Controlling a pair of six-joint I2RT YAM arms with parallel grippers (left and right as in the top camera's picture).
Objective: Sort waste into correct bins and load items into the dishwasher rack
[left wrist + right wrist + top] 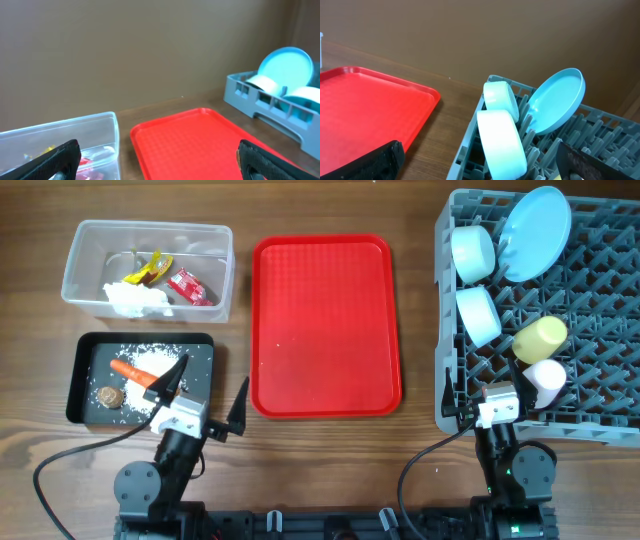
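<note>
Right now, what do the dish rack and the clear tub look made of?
Dish rack: probably moulded plastic, matte grey, going by its uniform peg lattice. Clear tub: likely plastic, glossy and see-through; the red wrapper shows through its wall.

Red tray (325, 325): flat, rectangular, with a raised rim, lying at mid-table with its long sides running toward the far edge. Wooden tabletop (420, 450): brown, grain visible. Black cables (60, 465): two, looping along the near edge, one toward the near left corner, one toward the middle of that edge. Brown wall (150, 50): plain, beyond the far edge.
</note>
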